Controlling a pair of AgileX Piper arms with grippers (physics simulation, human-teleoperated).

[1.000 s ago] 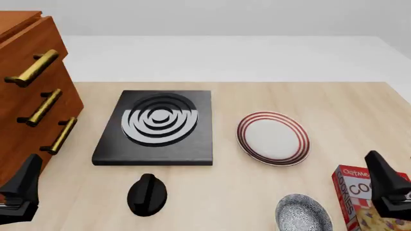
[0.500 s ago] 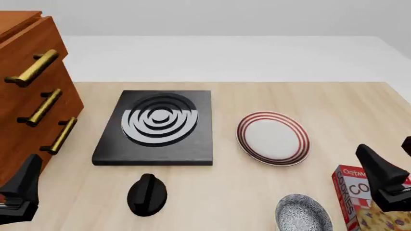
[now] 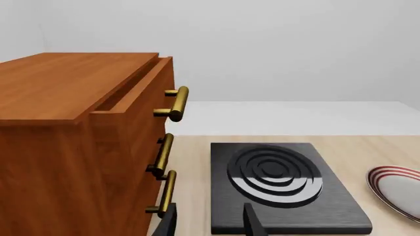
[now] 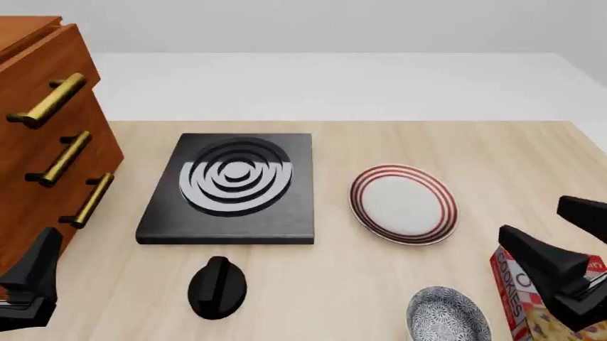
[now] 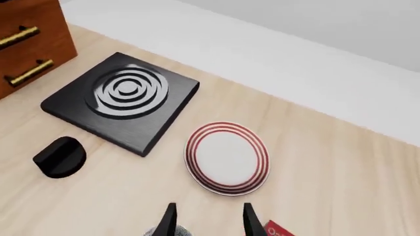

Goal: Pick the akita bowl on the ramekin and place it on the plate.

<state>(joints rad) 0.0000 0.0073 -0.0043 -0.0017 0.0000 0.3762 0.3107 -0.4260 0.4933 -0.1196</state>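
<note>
Bowl (image 4: pixel 448 315) sits at the near edge of the tabletop (image 4: pixel 502 163), on the right, grey speckled. The ramekin under it is not visible in any view. Plate (image 4: pixel 404 204) lies further back, near the bowl but not touching, nothing on it. Stove (image 4: pixel 230 188) is left of the plate, a black knob (image 4: pixel 217 285) in front of it, a wooden drawer unit (image 4: pixel 47 135) at far left. A red cookie box (image 4: pixel 531 302) stands just right of the bowl, partly behind the right pincer (image 4: pixel 569 238).

Right pincer is released, fingers spread, hovering above the box and right of the bowl, holding nothing. Left pincer (image 4: pixel 30 284) is at the near left corner by the drawers; also released, as the left wrist view shows a gap between the fingers (image 3: pixel 253 223).

Versus a second ago: right pincer has tilted and swung left and up, its fingers now splayed; the left one, bowl and plate are unchanged.

Right wrist view shows plate (image 5: pixel 227 157), stove (image 5: pixel 123 100) and knob (image 5: pixel 60 157) from above, with only a sliver of bowl rim (image 5: pixel 178 230) between the fingers. Left wrist view shows drawers (image 3: pixel 85 147), stove (image 3: pixel 279 184) and the plate's edge (image 3: pixel 397 189), no bowl.
</note>
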